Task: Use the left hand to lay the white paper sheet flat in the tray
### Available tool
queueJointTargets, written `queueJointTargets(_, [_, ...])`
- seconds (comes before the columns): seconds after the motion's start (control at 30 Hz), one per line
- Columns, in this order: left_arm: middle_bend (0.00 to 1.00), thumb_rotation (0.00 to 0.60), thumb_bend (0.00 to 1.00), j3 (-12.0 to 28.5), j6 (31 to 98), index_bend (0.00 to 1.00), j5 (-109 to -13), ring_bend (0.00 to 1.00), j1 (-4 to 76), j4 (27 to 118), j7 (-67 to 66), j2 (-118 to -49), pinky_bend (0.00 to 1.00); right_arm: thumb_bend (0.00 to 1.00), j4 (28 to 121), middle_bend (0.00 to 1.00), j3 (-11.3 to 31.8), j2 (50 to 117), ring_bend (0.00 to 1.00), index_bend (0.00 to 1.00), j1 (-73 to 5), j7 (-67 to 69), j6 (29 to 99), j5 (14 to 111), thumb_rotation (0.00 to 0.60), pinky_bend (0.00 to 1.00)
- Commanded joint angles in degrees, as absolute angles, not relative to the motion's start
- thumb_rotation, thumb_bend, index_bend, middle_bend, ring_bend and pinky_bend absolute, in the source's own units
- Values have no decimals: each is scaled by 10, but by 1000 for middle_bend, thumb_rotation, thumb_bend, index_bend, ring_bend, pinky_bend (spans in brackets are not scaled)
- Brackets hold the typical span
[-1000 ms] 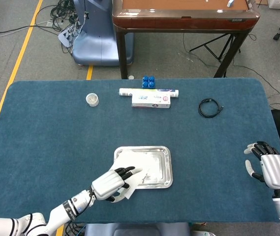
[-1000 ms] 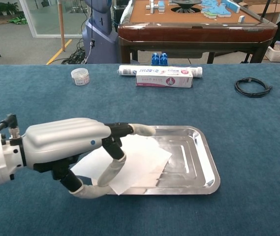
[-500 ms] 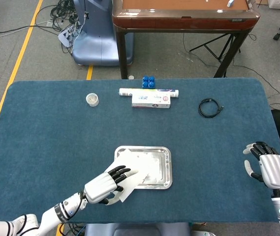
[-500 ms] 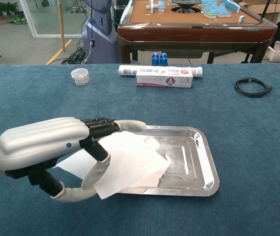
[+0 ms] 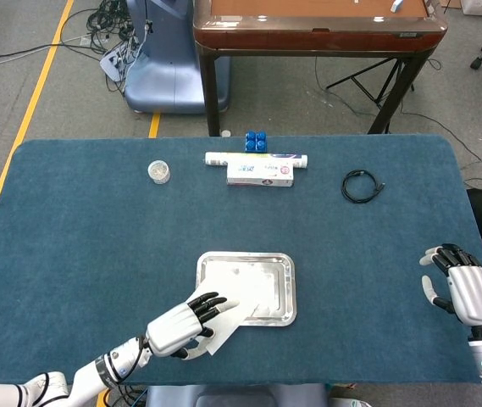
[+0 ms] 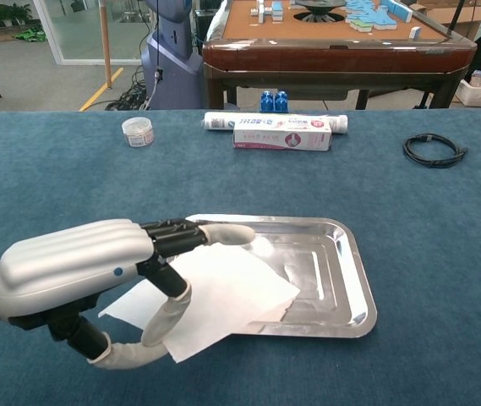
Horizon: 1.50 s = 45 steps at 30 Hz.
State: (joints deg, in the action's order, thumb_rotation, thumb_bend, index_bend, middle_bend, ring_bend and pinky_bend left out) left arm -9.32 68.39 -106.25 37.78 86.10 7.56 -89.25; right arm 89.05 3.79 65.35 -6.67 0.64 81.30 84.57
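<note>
My left hand [image 6: 96,271] has a glossy white shell, black finger segments, pale tips; my right hand [image 5: 465,288] matches it.

Table cloth [image 5: 96,254]: dark teal blue. Tray [image 6: 341,279]: bright silver metal, mirror finish. Paper sheet [image 6: 223,296]: plain white. Left hand [image 6: 96,271]: pale grey-white shell, black finger segments. Right hand [image 5: 465,288]: same white and black. Cable coil [image 5: 362,186]: black. Toothpaste box [image 6: 281,136]: white with pink print. Small blocks [image 5: 256,141]: blue. Floor line [image 5: 29,110]: yellow on grey. Far table [image 5: 317,25]: reddish brown.
</note>
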Motion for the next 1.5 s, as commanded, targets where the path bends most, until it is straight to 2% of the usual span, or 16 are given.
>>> queueJointTargets(0.03, [0,600,688,-91,681,382,-1058,0,377,854,76,-897,28,452,891,334,38,654,193,414,-67,6,813,845,600,289])
queueJointTargets(0.27, [0,600,565,-83,667,266,-1036,0,375,844,78,-908,28,451,891,334,38,653,193,414,-67,6,812,845,600,289])
queueJointTargets(0.57, [0,600,457,-74,663,156,-1021,0,372,823,87,-920,28,451,891,334,39,651,193,414,-66,10,813,844,600,289])
queueJointTargets(1.23, [0,600,260,-78,692,17,-1038,0,367,786,113,-929,28,452,890,334,39,652,193,414,-68,8,809,841,600,289])
queueJointTargets(1.5, [0,600,224,-78,694,0,-1039,0,366,778,111,-935,28,451,891,334,39,651,193,414,-67,8,810,841,600,289])
